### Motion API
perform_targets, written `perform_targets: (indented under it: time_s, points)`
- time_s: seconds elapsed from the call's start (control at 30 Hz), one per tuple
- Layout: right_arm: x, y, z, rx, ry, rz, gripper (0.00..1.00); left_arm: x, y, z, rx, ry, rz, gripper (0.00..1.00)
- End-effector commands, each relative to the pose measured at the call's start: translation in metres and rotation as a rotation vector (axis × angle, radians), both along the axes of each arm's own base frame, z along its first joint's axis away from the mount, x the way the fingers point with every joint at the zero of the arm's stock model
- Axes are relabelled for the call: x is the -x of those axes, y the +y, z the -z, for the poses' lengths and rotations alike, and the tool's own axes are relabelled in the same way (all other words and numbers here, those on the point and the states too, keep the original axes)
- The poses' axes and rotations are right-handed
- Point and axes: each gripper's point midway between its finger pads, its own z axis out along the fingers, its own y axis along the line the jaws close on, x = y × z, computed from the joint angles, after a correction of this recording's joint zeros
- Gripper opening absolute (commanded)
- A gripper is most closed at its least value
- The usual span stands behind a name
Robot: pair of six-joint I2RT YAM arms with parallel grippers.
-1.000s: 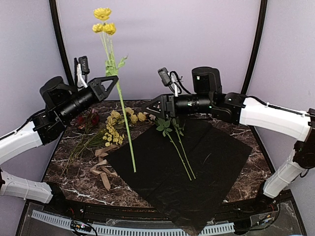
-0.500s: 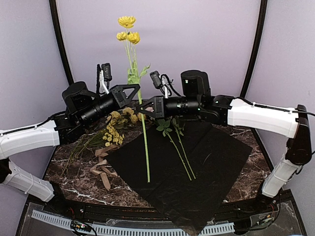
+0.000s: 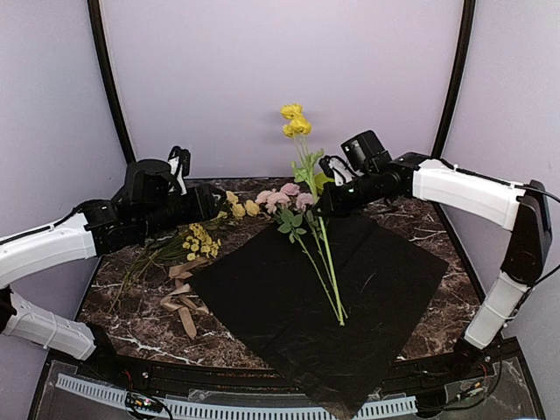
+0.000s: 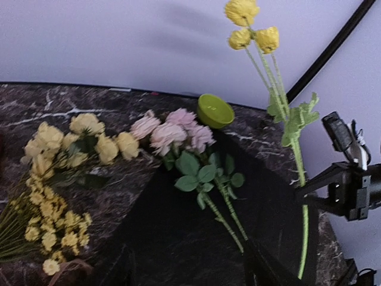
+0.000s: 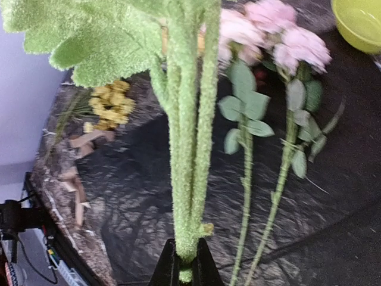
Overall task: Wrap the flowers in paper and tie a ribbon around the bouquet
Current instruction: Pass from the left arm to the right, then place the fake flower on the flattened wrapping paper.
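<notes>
Pinching a tall yellow flower (image 3: 296,122) by its fuzzy green stalk with the right hand (image 3: 324,201), fingertips pressed tight against it in the wrist view. Standing nearly upright, blooms high against the back wall, lower end down on the black paper (image 3: 394,271). Lying just beside it on that sheet: pink flowers (image 3: 284,198), heads at the far edge, leafy stalks running toward the near side. Spread flat over the middle and right of the counter (image 3: 122,302), one corner hanging past the near edge. Off the paper to the left: a heap of yellow blooms and sprigs (image 3: 203,234), and nearer, a crumpled tan ribbon (image 3: 179,302). Behind the pink heads, a small green bowl (image 4: 215,110). Hanging above the yellow heap: the left hand (image 3: 203,203), fingers spread apart.
</notes>
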Motion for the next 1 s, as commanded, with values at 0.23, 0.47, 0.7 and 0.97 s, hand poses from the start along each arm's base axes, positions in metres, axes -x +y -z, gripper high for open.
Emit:
perform_targets:
  time_s: [0.23, 0.47, 0.7, 0.97]
  points:
    - [-0.031, -0.062, 0.109, 0.36, 0.21, 0.084, 0.0, 0.004, 0.135, 0.109, -0.348, 0.331, -0.208, 0.66]
    - [-0.04, -0.058, 0.129, 0.365, 0.231, 0.109, 0.02, 0.005, 0.151, 0.118, -0.368, 0.355, -0.224, 0.66]
    - [-0.047, -0.06, 0.124, 0.378, 0.208, 0.12, 0.43, -0.003, 0.171, 0.124, -0.388, 0.372, -0.244, 0.65]
    - [-0.034, -0.067, 0.083, 0.318, 0.135, 0.122, 0.47, -0.039, 0.24, 0.145, -0.418, 0.473, -0.338, 0.61]
